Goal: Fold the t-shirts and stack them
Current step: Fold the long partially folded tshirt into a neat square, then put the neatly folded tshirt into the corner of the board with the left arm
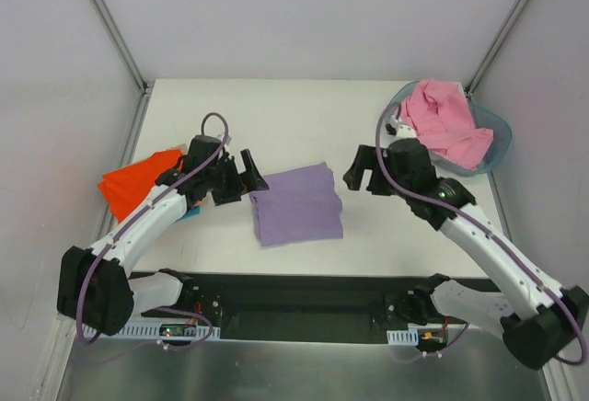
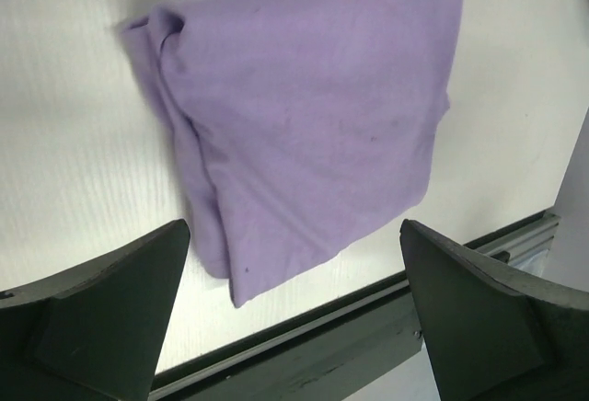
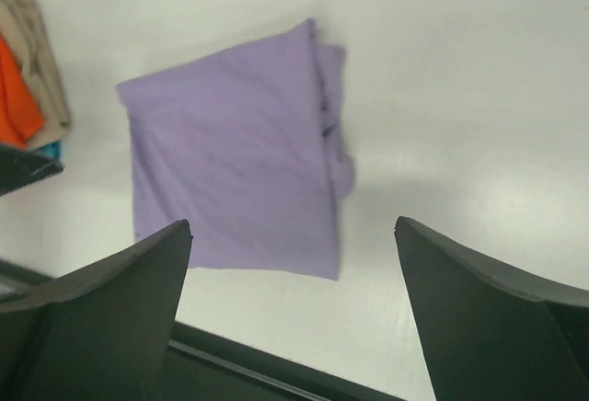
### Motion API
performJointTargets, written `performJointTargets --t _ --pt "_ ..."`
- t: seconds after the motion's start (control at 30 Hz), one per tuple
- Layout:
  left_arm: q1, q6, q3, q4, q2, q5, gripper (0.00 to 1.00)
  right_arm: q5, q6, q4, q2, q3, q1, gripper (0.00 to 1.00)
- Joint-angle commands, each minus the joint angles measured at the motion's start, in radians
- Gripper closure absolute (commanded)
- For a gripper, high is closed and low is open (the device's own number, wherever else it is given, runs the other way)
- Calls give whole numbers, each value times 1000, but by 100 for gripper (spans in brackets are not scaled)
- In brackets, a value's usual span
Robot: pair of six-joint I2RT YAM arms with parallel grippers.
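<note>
The lavender t-shirt (image 1: 296,203) lies folded into a rough square at the table's middle front; it also shows in the left wrist view (image 2: 313,116) and the right wrist view (image 3: 235,162). My left gripper (image 1: 241,180) is open and empty just left of it. My right gripper (image 1: 362,177) is open and empty just right of it. The orange-red t-shirt (image 1: 138,183) lies folded at the left edge, with a bit of the teal t-shirt (image 1: 188,211) showing under my left arm. The pink t-shirt (image 1: 444,120) is heaped in the basket.
The grey-blue plastic basket (image 1: 497,139) stands at the back right corner. A beige cloth (image 3: 39,61) lies by the orange-red shirt. The black rail of the table's front edge (image 1: 304,291) runs below the lavender shirt. Grey walls enclose the table.
</note>
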Motion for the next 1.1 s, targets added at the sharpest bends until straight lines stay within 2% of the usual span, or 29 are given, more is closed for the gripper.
performJointTargets --t 0.0,0.17,0.4,0.53,0.67,0.73,0.83,0.87,0.97,1.07 --pt "-6 -61 -120 -27 -76 -71 1 302 85 -114 -182 -98 -4 3" --pt "-11 -105 -164 13 -27 -64 1 359 94 -173 -261 -159 -24 3" --pt "-30 -118 -124 114 174 -71 1 364 91 -194 -238 -173 -25 3" --pt "-38 -116 -73 118 311 -72 17 395 88 -191 -253 -179 -25 3" --pt "-86 -113 -32 118 403 -85 24 419 74 -193 -275 -185 -25 3" --pt "-112 -113 -9 118 443 -88 31 433 78 -194 -282 -192 -28 3" --pt "-133 -118 16 116 493 -87 47 445 76 -193 -304 -198 -30 3" --pt "-141 -124 21 112 512 -114 68 448 73 -193 -310 -201 -30 3" --pt "-177 -136 65 49 544 -214 91 476 74 -191 -331 -216 -33 3" --pt "-213 -113 151 -63 570 -303 100 496 67 -191 -354 -227 -35 3"
